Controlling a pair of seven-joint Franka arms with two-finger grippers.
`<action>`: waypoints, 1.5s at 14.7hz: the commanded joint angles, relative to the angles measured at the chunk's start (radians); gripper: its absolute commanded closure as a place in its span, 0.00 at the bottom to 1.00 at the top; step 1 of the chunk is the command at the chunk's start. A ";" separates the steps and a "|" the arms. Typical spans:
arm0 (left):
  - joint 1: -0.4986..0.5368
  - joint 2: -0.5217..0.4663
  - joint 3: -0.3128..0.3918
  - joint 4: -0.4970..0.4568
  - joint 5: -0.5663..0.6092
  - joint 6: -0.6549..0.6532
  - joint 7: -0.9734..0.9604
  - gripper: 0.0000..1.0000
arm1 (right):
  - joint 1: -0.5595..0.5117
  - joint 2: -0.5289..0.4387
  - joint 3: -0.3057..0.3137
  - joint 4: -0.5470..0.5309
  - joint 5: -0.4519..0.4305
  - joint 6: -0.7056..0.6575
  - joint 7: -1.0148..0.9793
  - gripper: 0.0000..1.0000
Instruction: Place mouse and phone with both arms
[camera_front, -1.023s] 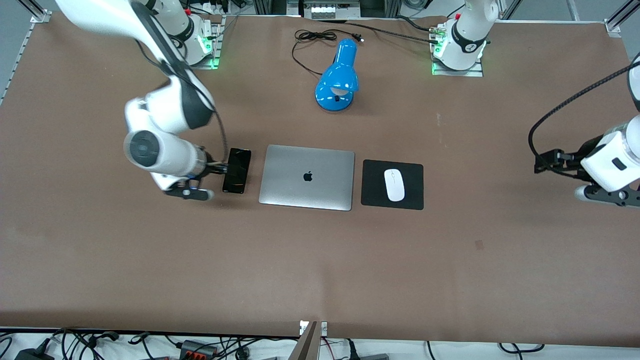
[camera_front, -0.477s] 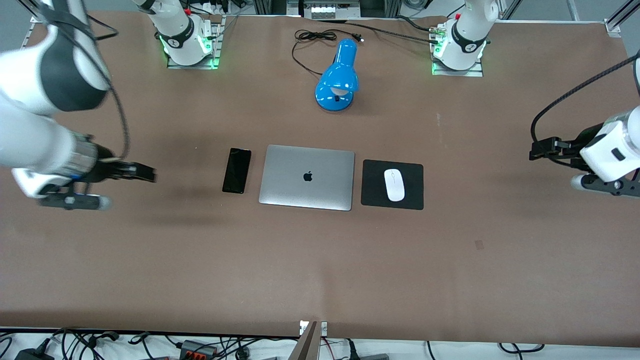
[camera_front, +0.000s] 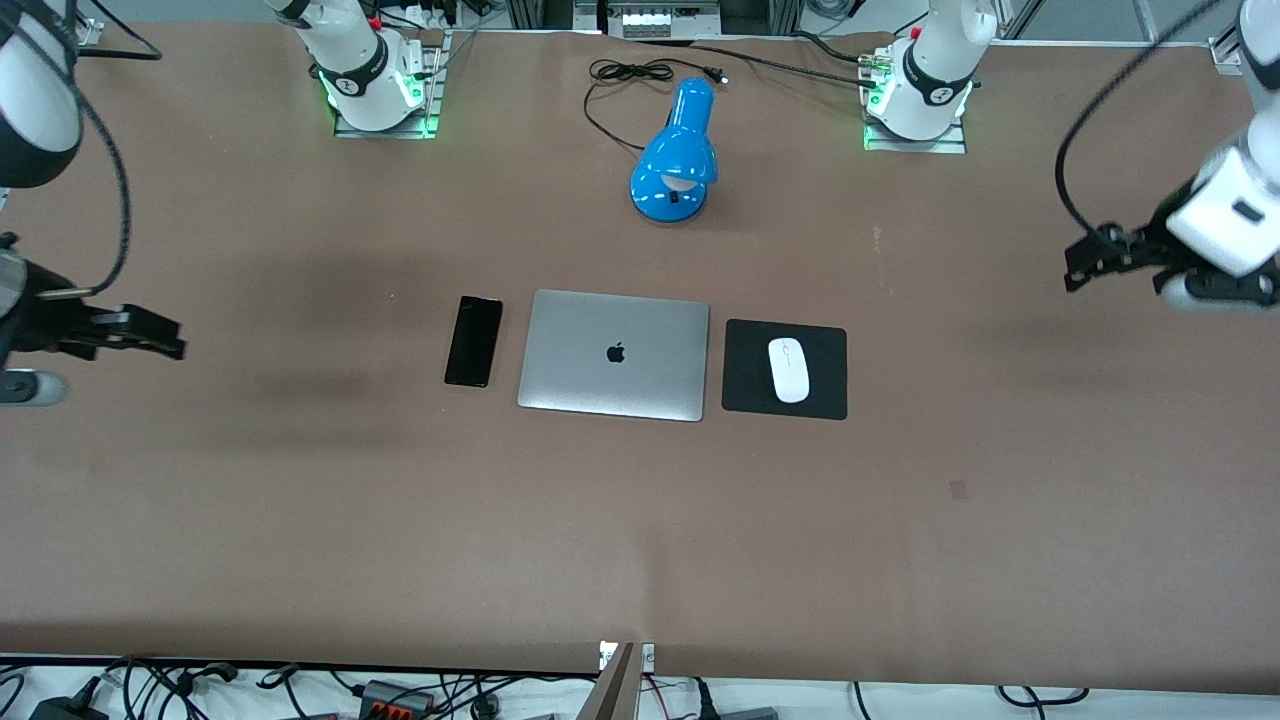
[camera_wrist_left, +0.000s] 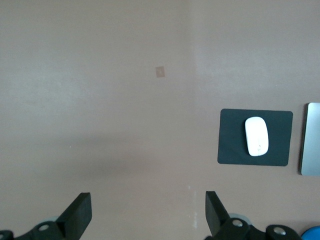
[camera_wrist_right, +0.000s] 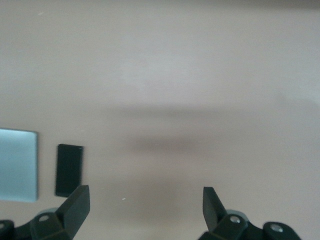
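Note:
The white mouse (camera_front: 788, 370) lies on a square black mouse pad (camera_front: 745, 345), beside the closed laptop at the left arm's end. It also shows in the left wrist view (camera_wrist_left: 256, 136). The black phone (camera_front: 474, 340) lies flat on the table beside the laptop at the right arm's end, and shows in the right wrist view (camera_wrist_right: 68, 170). My right gripper (camera_front: 165, 338) is open and empty over bare table at the right arm's end, well apart from the phone. My left gripper (camera_front: 1075, 266) is open and empty over bare table at the left arm's end, well apart from the mouse.
A closed silver laptop (camera_front: 614, 355) lies between the phone and the pad. A blue desk lamp (camera_front: 677, 150) with a black cord stands farther from the camera, between the two arm bases. A small dark mark (camera_front: 958, 489) is on the brown table cover.
My right gripper has drawn away from the phone to the right arm's end of the table; the phone stays put. My left gripper has moved toward the bases' side. Mouse unmoved.

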 joint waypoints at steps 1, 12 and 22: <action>-0.030 -0.047 0.022 -0.054 -0.007 0.009 -0.001 0.00 | 0.035 -0.029 -0.052 0.009 -0.005 -0.015 -0.012 0.00; -0.031 -0.008 0.007 0.007 -0.007 -0.002 -0.002 0.00 | 0.013 -0.331 -0.052 -0.422 -0.003 0.172 -0.022 0.00; -0.030 -0.008 0.008 0.009 -0.009 -0.009 -0.004 0.00 | 0.003 -0.325 -0.065 -0.402 0.050 0.127 -0.095 0.00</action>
